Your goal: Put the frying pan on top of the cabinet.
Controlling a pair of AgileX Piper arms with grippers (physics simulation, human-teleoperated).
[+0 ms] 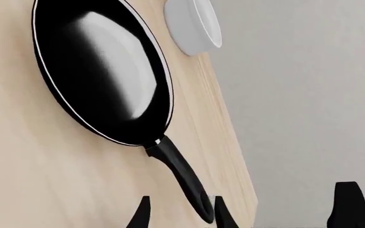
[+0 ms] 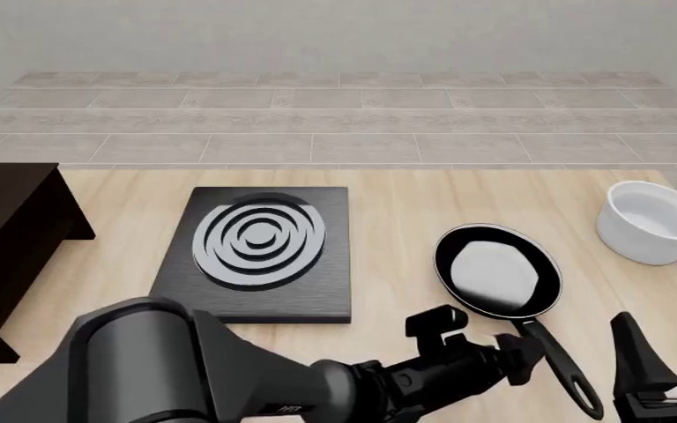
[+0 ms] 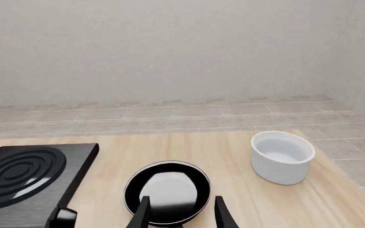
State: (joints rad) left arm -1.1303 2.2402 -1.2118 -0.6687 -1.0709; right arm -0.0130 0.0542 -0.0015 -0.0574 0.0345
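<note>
The table (image 2: 409,211) is pale wood with fine grain and a matt finish. The pan (image 2: 499,270) is glossy black, with a soft pale grey sheen inside and a thin bright line round its rim; its handle looks like smooth black plastic. The bowl (image 2: 652,222) is smooth white, like glazed ceramic. The stove plate (image 2: 315,282) is satin black with matt grey rings. The cabinet (image 2: 10,238) is dark, matt wood. Both arms are smooth dark plastic or metal.
</note>
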